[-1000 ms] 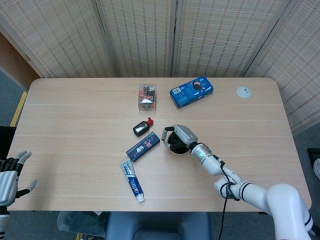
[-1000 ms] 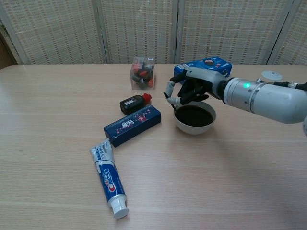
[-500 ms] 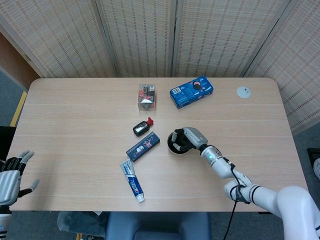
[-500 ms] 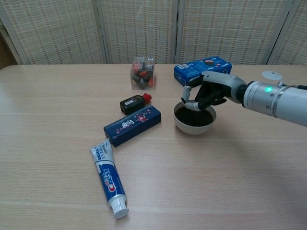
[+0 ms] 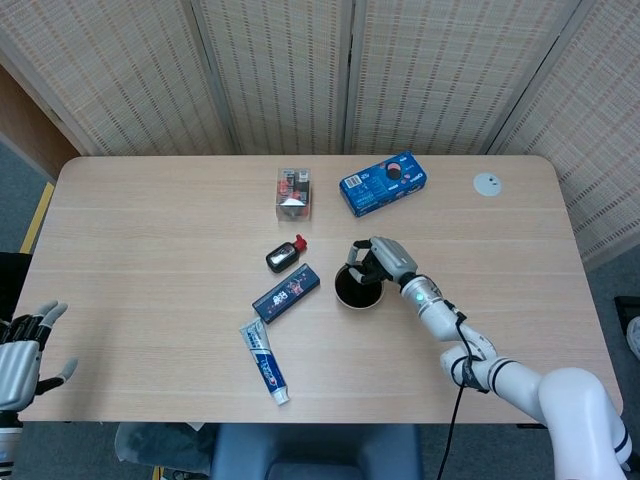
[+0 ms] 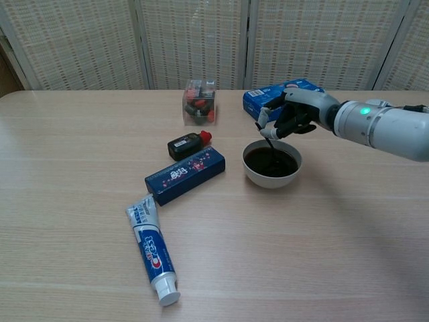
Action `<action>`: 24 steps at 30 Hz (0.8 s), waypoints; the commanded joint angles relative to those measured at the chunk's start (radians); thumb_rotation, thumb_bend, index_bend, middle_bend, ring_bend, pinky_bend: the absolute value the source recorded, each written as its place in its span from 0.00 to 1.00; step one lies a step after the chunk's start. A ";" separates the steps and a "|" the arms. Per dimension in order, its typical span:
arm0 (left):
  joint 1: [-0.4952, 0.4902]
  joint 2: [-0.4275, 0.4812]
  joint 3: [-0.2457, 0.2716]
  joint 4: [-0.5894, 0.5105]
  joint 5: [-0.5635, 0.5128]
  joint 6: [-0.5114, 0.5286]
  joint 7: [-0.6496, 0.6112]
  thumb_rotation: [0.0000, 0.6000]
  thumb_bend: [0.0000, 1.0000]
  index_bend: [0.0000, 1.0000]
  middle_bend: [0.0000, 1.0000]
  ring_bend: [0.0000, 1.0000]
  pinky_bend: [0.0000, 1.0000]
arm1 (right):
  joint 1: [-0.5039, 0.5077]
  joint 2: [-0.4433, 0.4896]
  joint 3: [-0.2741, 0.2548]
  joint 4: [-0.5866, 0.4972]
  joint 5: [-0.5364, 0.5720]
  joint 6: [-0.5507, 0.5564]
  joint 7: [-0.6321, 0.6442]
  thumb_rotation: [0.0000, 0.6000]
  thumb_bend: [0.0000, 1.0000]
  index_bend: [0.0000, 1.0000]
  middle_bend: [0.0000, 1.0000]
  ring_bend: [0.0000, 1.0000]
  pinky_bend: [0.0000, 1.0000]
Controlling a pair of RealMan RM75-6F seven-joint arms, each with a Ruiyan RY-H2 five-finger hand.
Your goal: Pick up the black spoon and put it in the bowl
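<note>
A white bowl (image 6: 271,179) with a dark inside stands mid-table, also seen in the head view (image 5: 355,293). My right hand (image 6: 296,114) hovers over its far rim and pinches the thin black spoon (image 6: 265,135). The spoon slants down from the fingers into the bowl, and its lower end is lost against the dark interior. From above, the right hand (image 5: 381,260) sits just beyond and right of the bowl. My left hand (image 5: 22,352) is off the table's near left corner with its fingers spread and nothing in it.
A dark blue carton (image 6: 185,175) and a toothpaste tube (image 6: 152,252) lie left of the bowl. Behind them are a small black bottle with a red cap (image 6: 186,143) and a clear box (image 6: 199,102). A blue box (image 6: 281,94) lies behind the hand, and a white disc (image 6: 379,104) sits far right.
My right hand carried the spoon from the bowl's left rim across the bowl to its far side. The left hand has stayed put.
</note>
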 commanded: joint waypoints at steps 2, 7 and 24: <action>0.002 0.000 0.001 0.002 -0.002 0.001 -0.002 1.00 0.24 0.13 0.13 0.18 0.14 | 0.024 -0.020 0.014 0.022 0.003 -0.016 -0.003 1.00 0.55 0.70 1.00 1.00 1.00; 0.003 0.003 0.002 0.004 0.000 0.002 -0.006 1.00 0.24 0.13 0.13 0.18 0.14 | 0.040 -0.032 0.015 0.016 -0.007 -0.016 -0.008 1.00 0.55 0.70 1.00 1.00 1.00; 0.002 0.002 0.001 0.002 0.008 0.006 -0.007 1.00 0.24 0.13 0.13 0.18 0.14 | 0.021 0.023 -0.036 -0.118 -0.069 0.034 -0.017 1.00 0.55 0.70 1.00 1.00 1.00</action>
